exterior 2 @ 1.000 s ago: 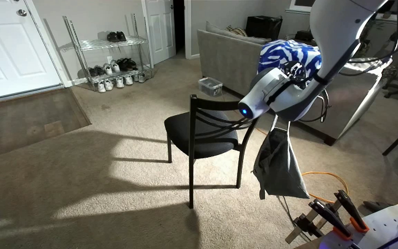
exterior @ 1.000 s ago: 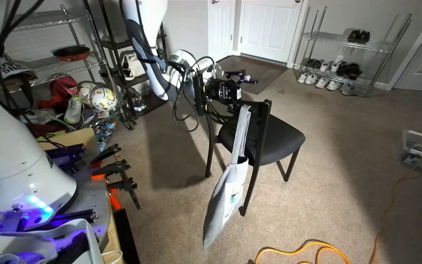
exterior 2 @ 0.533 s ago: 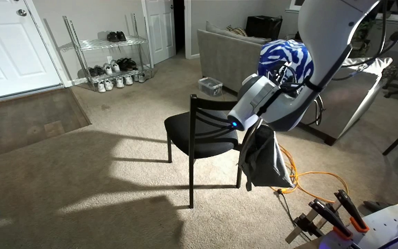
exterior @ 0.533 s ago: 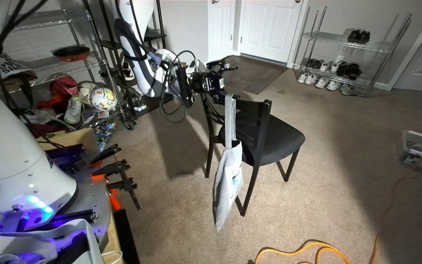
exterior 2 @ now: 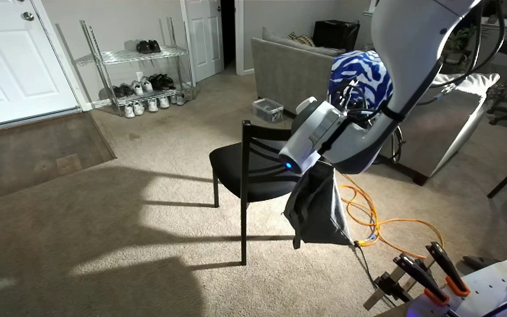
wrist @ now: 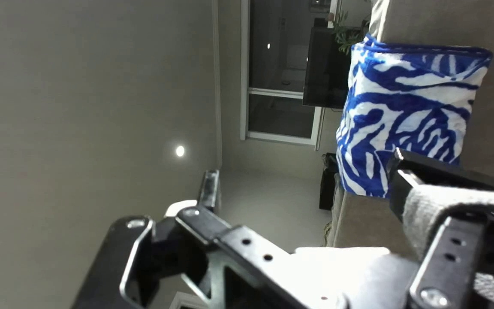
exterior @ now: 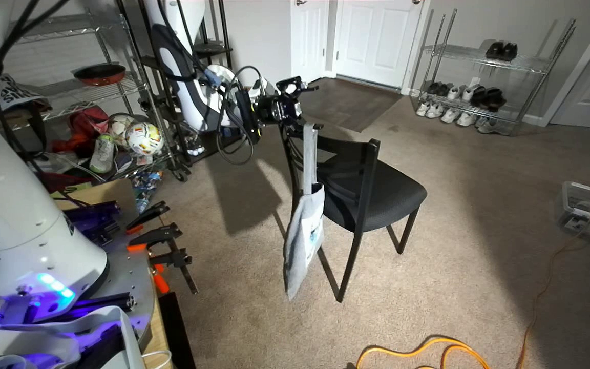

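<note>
In an exterior view, the arm point(exterior: 185, 102) comes down from the upper left, bends at the wrist and reaches out almost level toward the black chair point(exterior: 392, 197). The gripper point(exterior: 309, 107) is near the top of the chair's back, its two fingers spread well apart, one above the other. A pale grey strap point(exterior: 310, 159) loops over the lower finger, and from it hangs a grey cloth bag point(exterior: 305, 236). The bag looks slim and slightly slanted, with a small teal print on its lighter face. It hangs just beside the backrest; whether they touch, I cannot tell.

In an exterior view, the wrist point(exterior 2: 308, 136) tilts downward, a blue light at its end, and hides most of the gripper. Below it the bag shows a dark, gaping mouth and creased charcoal sides, broader toward the bottom, and covers part of the chair. An orange cord point(exterior 2: 374, 211) lies on the carpet nearby.

In the wrist view, the scene is turned sideways. The fingers stand wide apart; the strap wraps around the right-hand one instead of being pinched between both. Behind is a blue-and-white cloth point(wrist: 405, 116) over the sofa point(wrist: 367, 223).
</note>
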